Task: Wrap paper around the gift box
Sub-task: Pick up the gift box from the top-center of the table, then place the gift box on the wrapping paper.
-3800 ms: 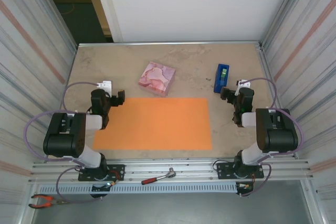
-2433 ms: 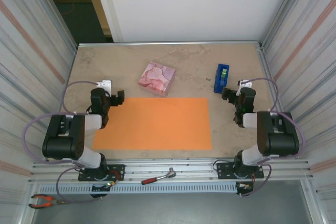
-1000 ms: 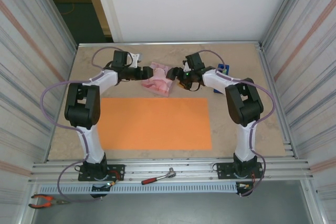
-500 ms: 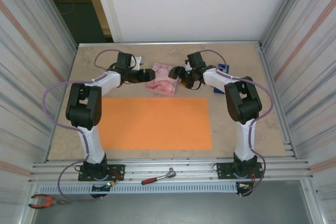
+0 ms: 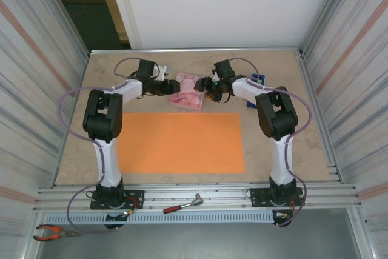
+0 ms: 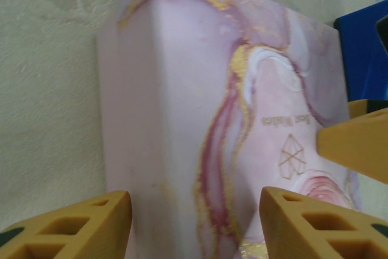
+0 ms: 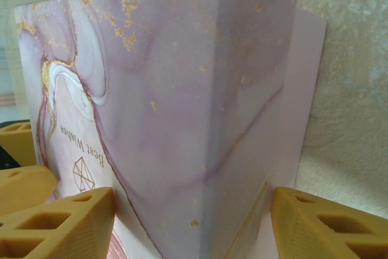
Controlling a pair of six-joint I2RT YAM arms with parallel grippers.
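1. The gift box (image 5: 189, 92) sits toward the far side of the tabletop (image 5: 182, 65). It is just beyond the far edge of the paper (image 5: 179, 144), which lies flat and bare nearer the arm bases.
2. We judge the step in hand to be taking the box from both sides so that it can go onto the sheet. No wrapping has begun.
3. To do this well, we would seat both pincers evenly and low on the box, squeeze together, and lift it level. Each pincer seems to straddle the top edge of a flat side, so the box could twist or slip. A light squeeze should spare the lid.
4. The left pincer (image 6: 194, 201) has its jaws partway apart, with one yellow finger on each side of the top edge along the box's left side. We cannot tell whether the pads press on it.
5. The right pincer (image 7: 193, 201) flanks the top edge of the opposite side, jaws likewise partway apart. Here too we cannot tell whether it has a firm hold.
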